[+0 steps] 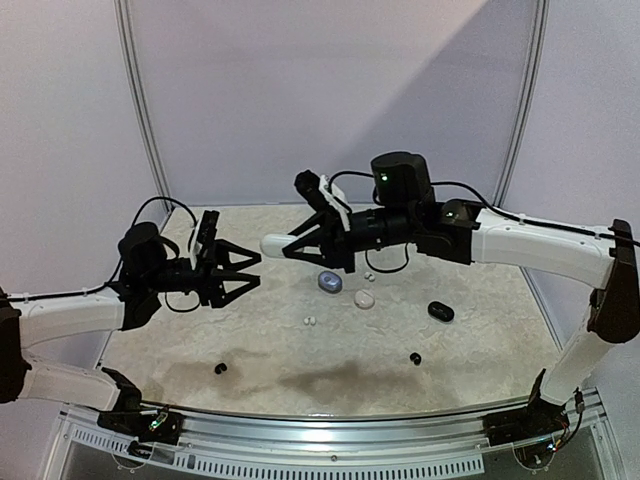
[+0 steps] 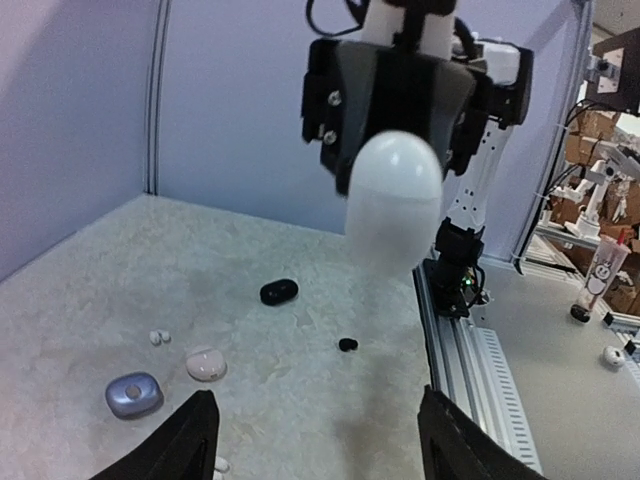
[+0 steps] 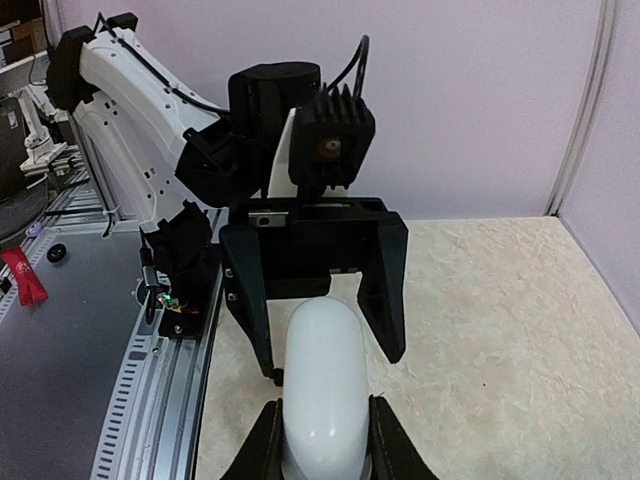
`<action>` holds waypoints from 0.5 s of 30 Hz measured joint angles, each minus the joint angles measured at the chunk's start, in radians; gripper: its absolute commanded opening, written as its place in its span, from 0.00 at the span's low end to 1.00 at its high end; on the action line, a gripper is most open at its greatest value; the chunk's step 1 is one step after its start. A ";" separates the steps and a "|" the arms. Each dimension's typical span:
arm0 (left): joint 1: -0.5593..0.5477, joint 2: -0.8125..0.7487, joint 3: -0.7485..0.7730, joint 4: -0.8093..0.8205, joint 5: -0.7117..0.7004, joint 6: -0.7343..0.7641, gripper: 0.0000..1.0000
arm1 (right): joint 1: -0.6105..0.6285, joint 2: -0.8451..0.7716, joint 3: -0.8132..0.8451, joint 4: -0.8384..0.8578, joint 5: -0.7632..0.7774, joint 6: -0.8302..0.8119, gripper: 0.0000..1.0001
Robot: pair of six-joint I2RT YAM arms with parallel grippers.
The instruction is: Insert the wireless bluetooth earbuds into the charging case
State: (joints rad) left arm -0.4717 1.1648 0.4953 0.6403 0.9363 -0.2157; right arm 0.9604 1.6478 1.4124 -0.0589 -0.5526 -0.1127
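Note:
My right gripper [image 1: 292,244] is shut on a smooth white charging case [image 1: 273,243], held in the air with its rounded end pointing left. In the right wrist view the case [image 3: 322,385] sits between my fingers [image 3: 262,445]. My left gripper [image 1: 255,270] is open and faces the case from just left of it, its jaws apart and empty in the left wrist view [image 2: 320,445]. Earbuds lie on the table: two white pairs and two black buds [image 1: 415,358] [image 1: 220,368].
Three other cases rest on the speckled table: blue-grey [image 1: 330,282], pale pink [image 1: 364,298] and black [image 1: 440,311]. A metal rail [image 1: 330,425] runs along the near edge. Lilac walls close in the back and sides.

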 measured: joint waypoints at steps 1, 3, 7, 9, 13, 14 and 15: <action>-0.003 -0.015 -0.025 0.049 -0.001 0.011 0.65 | 0.011 0.019 0.018 0.000 -0.004 -0.010 0.00; -0.006 -0.043 -0.071 0.128 -0.005 0.026 0.64 | 0.028 0.055 0.045 -0.004 -0.008 -0.033 0.00; -0.010 -0.085 -0.135 0.221 -0.006 0.029 0.50 | 0.050 0.101 0.074 -0.025 -0.008 -0.071 0.00; -0.013 -0.099 -0.153 0.246 -0.013 0.031 0.49 | 0.056 0.108 0.074 -0.032 -0.008 -0.081 0.00; -0.044 -0.107 -0.166 0.270 -0.042 0.020 0.48 | 0.063 0.109 0.079 -0.032 -0.008 -0.096 0.00; -0.055 -0.107 -0.166 0.275 -0.051 0.016 0.46 | 0.063 0.110 0.083 -0.031 -0.008 -0.099 0.00; -0.065 -0.107 -0.167 0.283 -0.060 0.010 0.44 | 0.064 0.110 0.085 -0.030 -0.008 -0.103 0.00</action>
State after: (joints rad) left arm -0.5365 1.0576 0.3286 0.9234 0.8768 -0.2062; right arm 1.0245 1.7576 1.4971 -0.0891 -0.5610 -0.2157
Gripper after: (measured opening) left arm 0.483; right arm 0.238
